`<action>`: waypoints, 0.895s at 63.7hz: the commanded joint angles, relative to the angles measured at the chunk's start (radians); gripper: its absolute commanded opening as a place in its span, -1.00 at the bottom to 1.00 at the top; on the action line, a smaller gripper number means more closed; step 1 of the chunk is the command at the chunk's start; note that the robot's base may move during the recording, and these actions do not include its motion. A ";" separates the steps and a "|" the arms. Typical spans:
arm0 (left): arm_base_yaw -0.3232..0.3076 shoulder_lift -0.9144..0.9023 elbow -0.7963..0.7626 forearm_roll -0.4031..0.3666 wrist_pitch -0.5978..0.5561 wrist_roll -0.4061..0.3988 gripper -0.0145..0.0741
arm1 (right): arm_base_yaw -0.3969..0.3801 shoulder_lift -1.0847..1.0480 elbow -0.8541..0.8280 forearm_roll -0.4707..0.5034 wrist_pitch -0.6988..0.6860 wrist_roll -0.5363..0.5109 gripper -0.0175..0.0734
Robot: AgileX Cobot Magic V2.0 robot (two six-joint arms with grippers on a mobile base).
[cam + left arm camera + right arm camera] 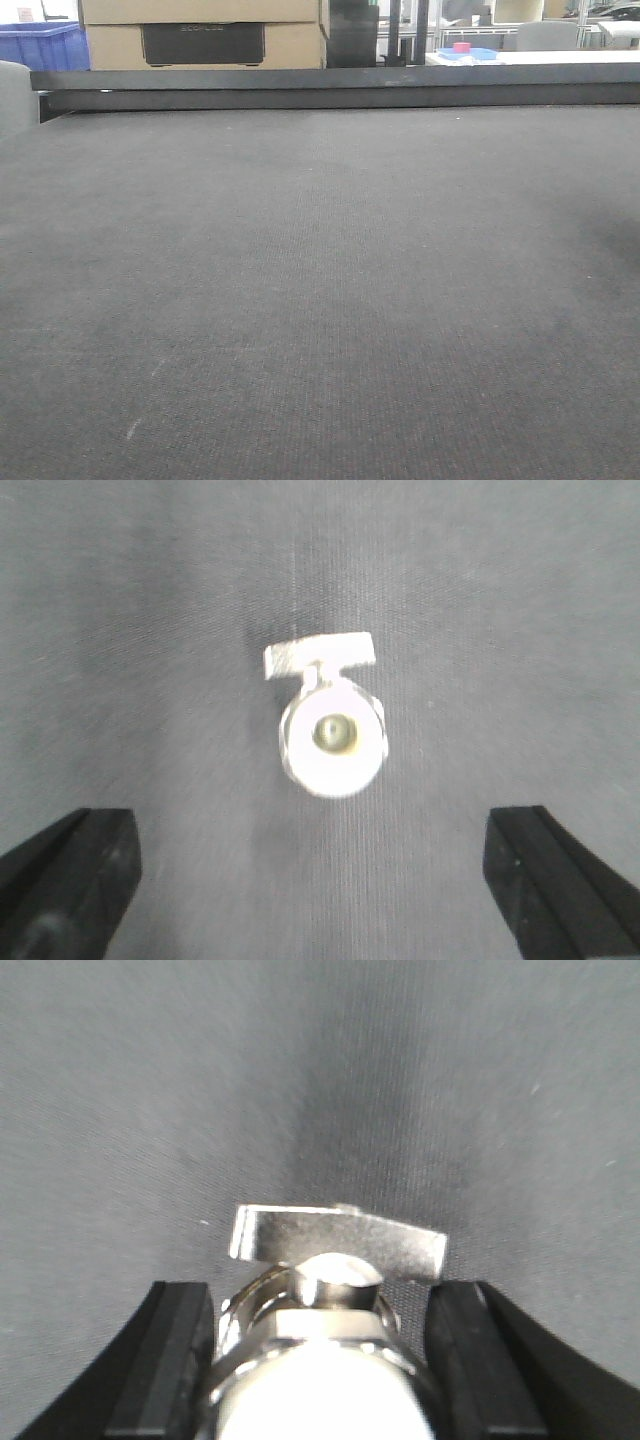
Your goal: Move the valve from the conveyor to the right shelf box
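**Steel valve clamped in your right claw**

Your right gripper [320, 1305] has its black fingers [170, 1360] pressed against both sides of the valve [318, 1375]. The valve's flat handle [335, 1240] lies crosswise above the conveyor [320, 1080]. You cannot tell whether the valve is clear of the belt. Your left gripper [312, 830] stands wide apart and holds nothing. A second valve [332, 742] lies on the grey matting just ahead of it. In the front view the belt runs up to its black rail [330, 88].

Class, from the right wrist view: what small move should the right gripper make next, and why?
Probably a short lift straight up: the right gripper appears closed, its pads against both sides of the valve, with the conveyor just beyond.
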 commanded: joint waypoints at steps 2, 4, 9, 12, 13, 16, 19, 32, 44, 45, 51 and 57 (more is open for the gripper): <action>-0.008 0.052 -0.008 -0.014 -0.057 0.011 0.68 | 0.001 -0.061 -0.003 -0.002 -0.021 -0.002 -0.95; -0.008 0.070 -0.008 -0.014 -0.068 0.011 0.68 | 0.001 -0.067 -0.003 -0.002 -0.017 -0.002 -0.95; -0.008 0.103 -0.008 -0.014 -0.076 0.011 0.68 | 0.001 -0.076 -0.003 -0.002 -0.009 -0.002 -0.95; -0.008 0.124 -0.008 -0.014 -0.074 0.011 0.68 | 0.001 -0.078 -0.003 -0.002 0.001 -0.002 -0.95; -0.008 0.130 -0.008 -0.014 -0.074 0.011 0.68 | 0.001 -0.078 -0.003 -0.002 0.001 -0.002 -0.95; -0.008 0.145 -0.008 -0.014 -0.074 0.011 0.68 | 0.001 -0.078 -0.003 -0.002 0.006 -0.002 -0.95; -0.008 0.158 -0.008 -0.016 -0.074 0.011 0.68 | 0.001 -0.078 -0.003 -0.002 0.006 -0.002 -0.95; -0.008 0.182 -0.008 -0.020 -0.060 0.011 0.68 | 0.001 -0.078 -0.003 -0.002 -0.005 -0.002 -0.95; -0.037 0.215 -0.008 -0.024 -0.049 0.011 0.49 | 0.001 -0.078 -0.003 -0.002 -0.017 -0.002 -0.95; -0.041 0.216 -0.008 -0.024 -0.049 0.011 0.46 | 0.001 -0.078 -0.003 -0.002 -0.017 -0.002 -0.95; -0.056 0.219 -0.008 -0.011 -0.062 0.011 0.17 | 0.001 -0.078 -0.003 -0.002 -0.017 -0.002 -0.95; -0.058 0.219 -0.008 -0.010 -0.065 0.011 -0.17 | 0.001 -0.078 -0.003 -0.002 -0.017 -0.002 -0.95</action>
